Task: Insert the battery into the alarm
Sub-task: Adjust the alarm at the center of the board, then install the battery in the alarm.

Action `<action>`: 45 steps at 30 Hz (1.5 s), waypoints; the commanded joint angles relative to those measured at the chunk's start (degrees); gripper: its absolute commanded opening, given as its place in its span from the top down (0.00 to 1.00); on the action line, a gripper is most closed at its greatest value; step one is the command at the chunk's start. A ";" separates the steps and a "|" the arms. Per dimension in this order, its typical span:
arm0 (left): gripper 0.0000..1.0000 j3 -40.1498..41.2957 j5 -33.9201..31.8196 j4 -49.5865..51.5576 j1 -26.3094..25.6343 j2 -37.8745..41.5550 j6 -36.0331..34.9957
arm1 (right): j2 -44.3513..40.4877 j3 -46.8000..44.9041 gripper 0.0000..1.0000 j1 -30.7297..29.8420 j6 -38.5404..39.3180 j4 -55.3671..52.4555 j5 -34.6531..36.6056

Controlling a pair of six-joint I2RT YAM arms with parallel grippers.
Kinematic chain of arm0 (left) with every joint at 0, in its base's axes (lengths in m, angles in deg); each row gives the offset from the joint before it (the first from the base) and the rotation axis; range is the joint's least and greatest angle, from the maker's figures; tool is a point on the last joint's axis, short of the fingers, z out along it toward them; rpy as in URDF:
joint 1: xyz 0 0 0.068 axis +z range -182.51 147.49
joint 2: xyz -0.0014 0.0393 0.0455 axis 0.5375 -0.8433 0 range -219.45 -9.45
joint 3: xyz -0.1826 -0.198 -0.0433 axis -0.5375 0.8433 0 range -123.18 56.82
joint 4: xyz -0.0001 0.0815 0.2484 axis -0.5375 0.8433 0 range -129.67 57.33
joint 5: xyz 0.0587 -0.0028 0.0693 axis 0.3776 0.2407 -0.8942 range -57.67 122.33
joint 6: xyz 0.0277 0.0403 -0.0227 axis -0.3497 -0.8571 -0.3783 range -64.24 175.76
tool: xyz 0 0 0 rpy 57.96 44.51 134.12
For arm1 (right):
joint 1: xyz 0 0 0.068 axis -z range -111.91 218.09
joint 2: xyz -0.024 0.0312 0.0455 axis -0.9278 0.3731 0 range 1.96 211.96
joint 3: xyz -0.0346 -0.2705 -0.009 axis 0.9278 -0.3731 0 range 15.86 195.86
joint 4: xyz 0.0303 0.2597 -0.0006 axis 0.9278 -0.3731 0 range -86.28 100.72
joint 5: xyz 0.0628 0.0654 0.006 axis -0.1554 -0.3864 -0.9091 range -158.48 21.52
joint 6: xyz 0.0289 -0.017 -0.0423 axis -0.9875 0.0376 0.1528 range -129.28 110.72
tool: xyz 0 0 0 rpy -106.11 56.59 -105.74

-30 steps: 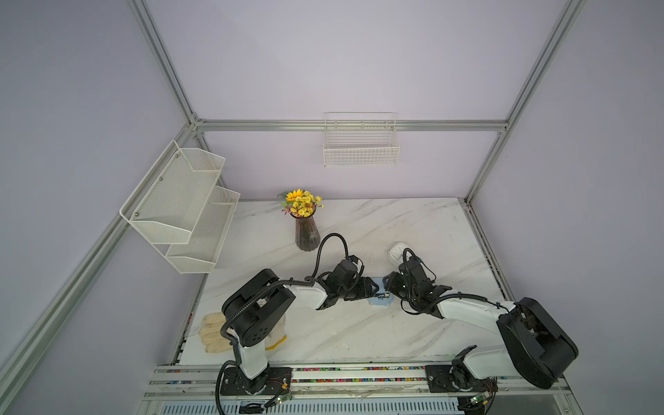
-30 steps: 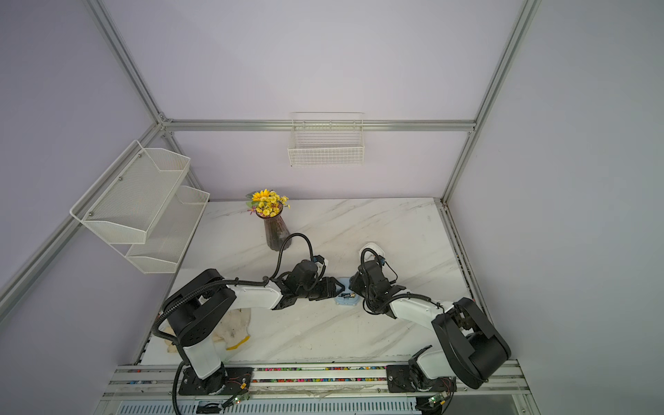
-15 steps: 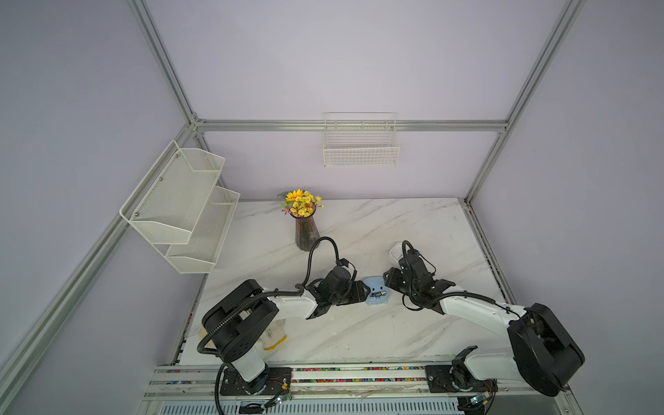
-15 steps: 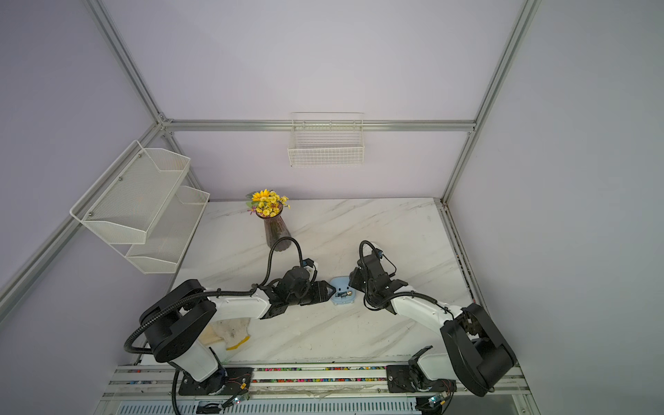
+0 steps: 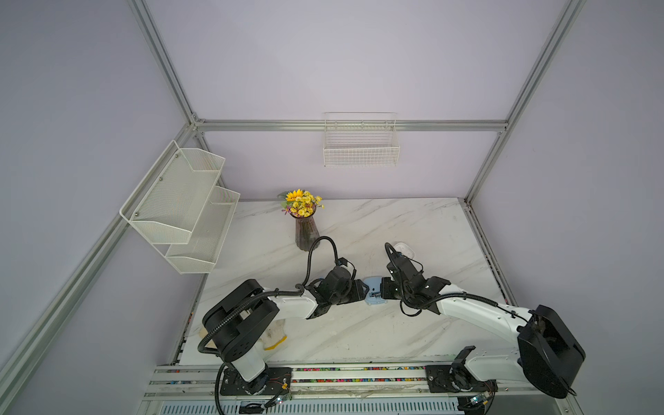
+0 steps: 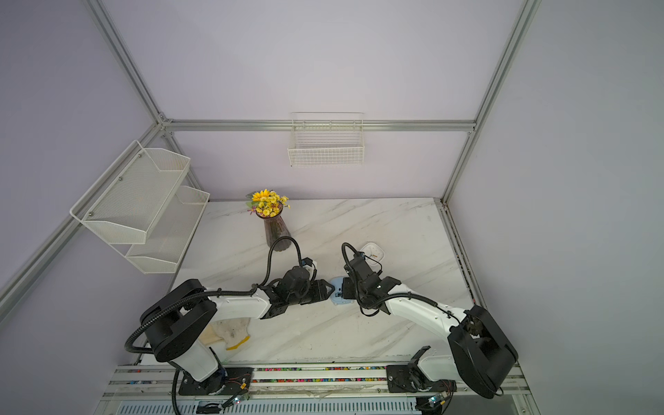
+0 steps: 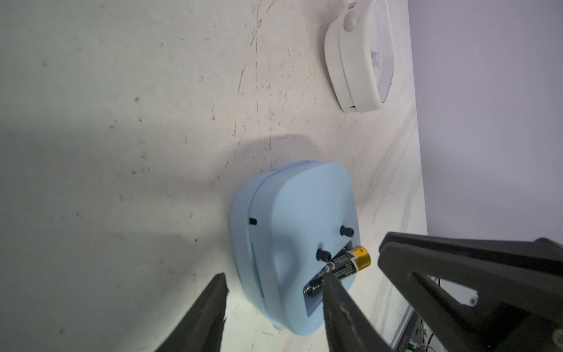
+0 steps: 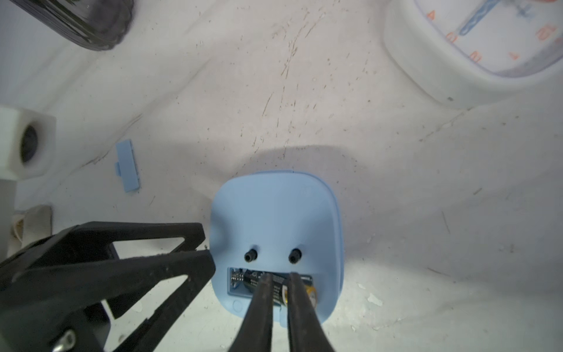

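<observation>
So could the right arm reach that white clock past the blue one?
Probably yes. The white clock lies close beyond the right claw, with only bare table between them. That claw is busy at the battery in the blue alarm, though.

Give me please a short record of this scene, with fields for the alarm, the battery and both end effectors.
alarm: blue, back up on the table, battery bay open
battery: partly in the bay, gold end sticking out
cover: off, on the table apart from the alarm
left end effector: open, at the alarm's edge
right end effector: almost shut, tips at the battery
</observation>
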 commanded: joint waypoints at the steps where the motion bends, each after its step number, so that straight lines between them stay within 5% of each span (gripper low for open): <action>1: 0.50 -0.76 -1.40 -2.95 -0.25 -0.25 1.12 | 0.22 1.98 0.85 -0.81 0.77 -3.89 4.06; 12: 0.50 -0.93 -1.36 -2.94 -0.60 -1.53 1.66 | 1.08 3.77 0.85 -2.77 -0.28 -8.87 7.65; 45: 0.54 -2.13 -1.16 -2.95 -1.05 -4.63 2.18 | 3.84 1.08 0.90 -3.98 -2.91 -4.95 3.68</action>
